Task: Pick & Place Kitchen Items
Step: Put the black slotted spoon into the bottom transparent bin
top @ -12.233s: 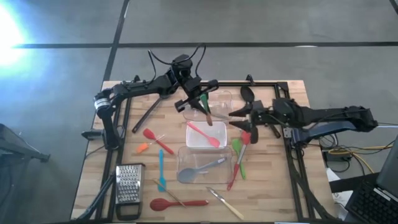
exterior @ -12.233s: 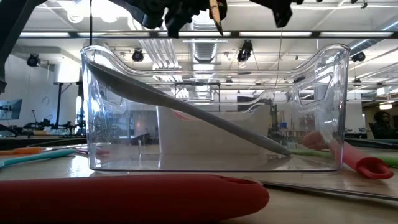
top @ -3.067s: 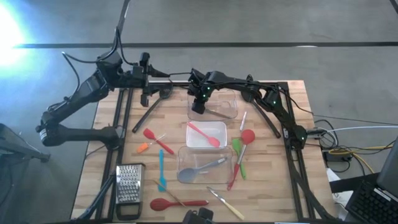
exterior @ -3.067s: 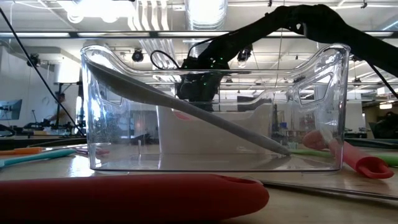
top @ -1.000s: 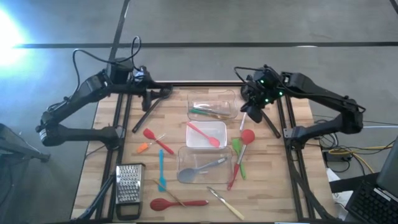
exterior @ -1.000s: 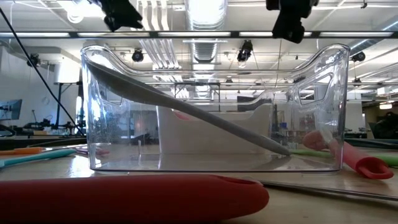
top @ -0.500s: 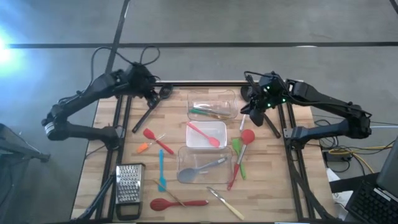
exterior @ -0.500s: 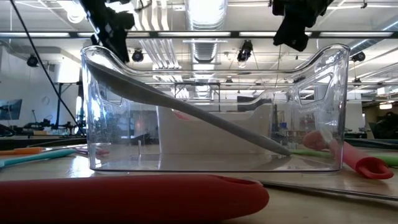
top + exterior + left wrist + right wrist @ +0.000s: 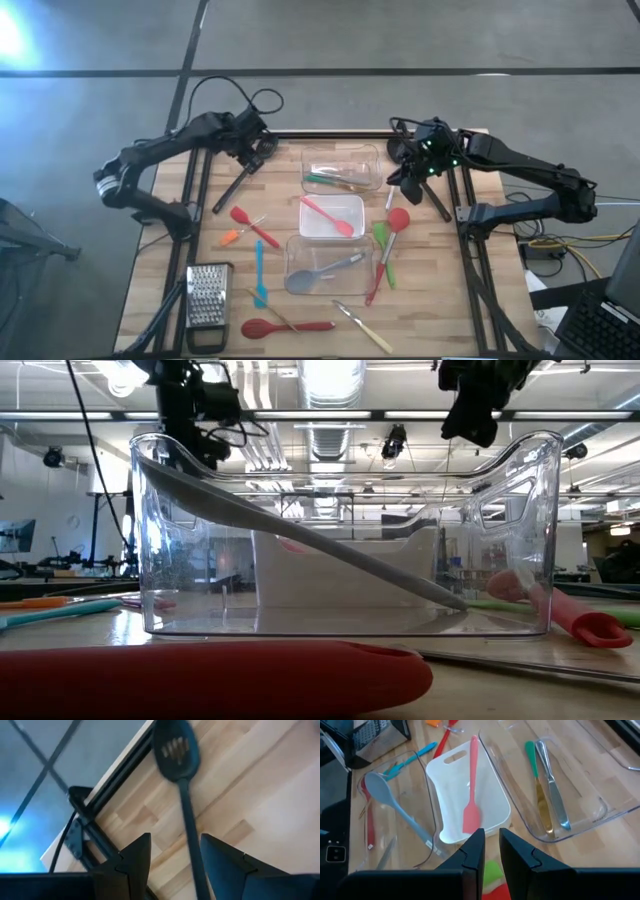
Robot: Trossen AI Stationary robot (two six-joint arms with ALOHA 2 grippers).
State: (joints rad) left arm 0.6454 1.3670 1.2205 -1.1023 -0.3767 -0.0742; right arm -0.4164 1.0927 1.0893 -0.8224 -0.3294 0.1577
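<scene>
Left gripper, fingers parted, hovers over the black slotted spoon (untouched). Right gripper, nearly closed on nothing, hangs beyond the white tub.

Two clear tubs, one white tub, one box grater, two black long-handled utensils, one grey spoon, two robot arms.
</scene>
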